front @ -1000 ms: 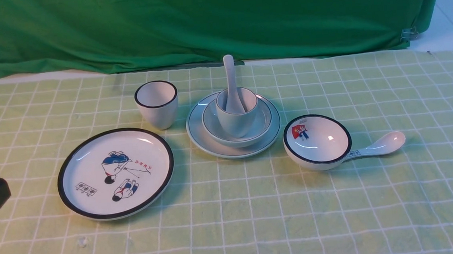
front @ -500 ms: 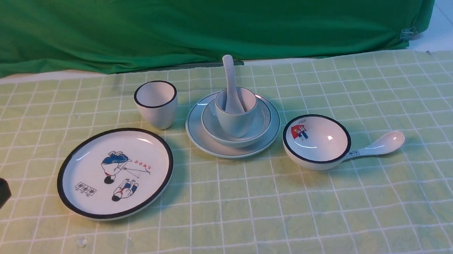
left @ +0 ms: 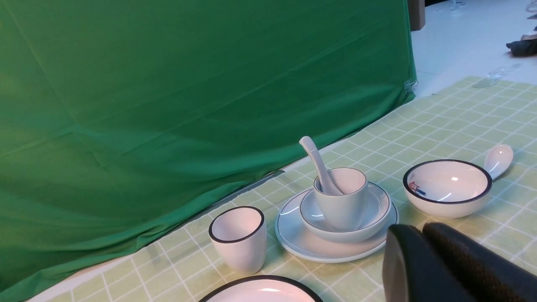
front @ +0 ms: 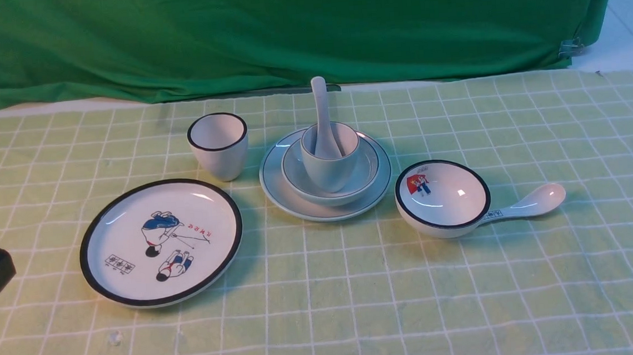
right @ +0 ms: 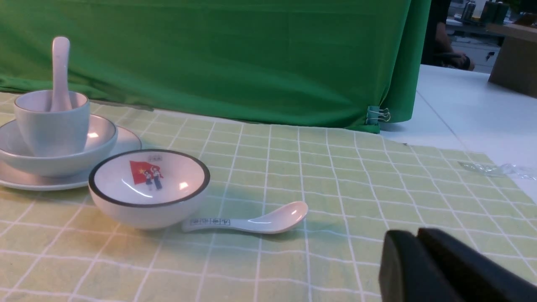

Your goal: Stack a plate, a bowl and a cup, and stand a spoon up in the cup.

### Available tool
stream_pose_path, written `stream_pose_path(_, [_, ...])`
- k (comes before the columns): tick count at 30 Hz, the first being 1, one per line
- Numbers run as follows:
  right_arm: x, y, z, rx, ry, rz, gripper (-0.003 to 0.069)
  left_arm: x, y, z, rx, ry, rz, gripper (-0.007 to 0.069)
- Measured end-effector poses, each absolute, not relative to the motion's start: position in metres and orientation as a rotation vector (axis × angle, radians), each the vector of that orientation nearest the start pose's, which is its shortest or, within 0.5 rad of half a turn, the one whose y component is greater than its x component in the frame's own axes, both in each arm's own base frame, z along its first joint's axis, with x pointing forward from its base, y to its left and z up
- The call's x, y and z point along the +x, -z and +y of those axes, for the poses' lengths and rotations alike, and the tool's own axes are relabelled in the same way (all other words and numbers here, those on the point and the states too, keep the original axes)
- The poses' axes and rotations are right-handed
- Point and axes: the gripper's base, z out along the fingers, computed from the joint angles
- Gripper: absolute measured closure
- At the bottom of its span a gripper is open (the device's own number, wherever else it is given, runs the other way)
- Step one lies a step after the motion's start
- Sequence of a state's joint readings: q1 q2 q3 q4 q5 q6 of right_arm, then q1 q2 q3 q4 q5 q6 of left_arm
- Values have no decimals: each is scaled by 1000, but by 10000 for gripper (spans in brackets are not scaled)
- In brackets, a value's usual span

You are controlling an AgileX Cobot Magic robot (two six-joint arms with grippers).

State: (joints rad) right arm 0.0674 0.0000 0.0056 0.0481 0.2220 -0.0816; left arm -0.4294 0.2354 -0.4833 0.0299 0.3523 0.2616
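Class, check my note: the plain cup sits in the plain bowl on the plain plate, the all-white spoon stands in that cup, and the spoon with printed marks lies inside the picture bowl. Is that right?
One detail is wrong. The marked spoon lies on the cloth beside the picture bowl, not inside it; the right wrist view shows this best. The stack of plate, bowl, cup and spoon is as you noted.

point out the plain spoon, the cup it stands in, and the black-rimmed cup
plain spoon (front: 320,102), front view, on its upright handle
cup holding the spoon (front: 330,174), front view, on its outer wall
black-rimmed cup (front: 224,161), front view, on its outer wall
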Motion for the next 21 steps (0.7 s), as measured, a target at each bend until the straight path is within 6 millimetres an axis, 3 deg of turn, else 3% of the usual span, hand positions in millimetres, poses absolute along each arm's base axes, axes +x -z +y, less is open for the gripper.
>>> stream_pose_path(8, [56,-191,5,-95,-33,1708,559,50,-328,-21,557,79,1472,610])
stream_pose_path(14, [56,-191,5,-95,-33,1709,550,40,-310,-14,481,52,1414,609])
stream_pose_path(19, [56,-191,5,-93,-32,1709,543,40,-274,-7,249,36,1435,608])
stream_pose_path(21, [56,-191,5,-93,-32,1709,539,47,-247,-4,126,32,1514,608])
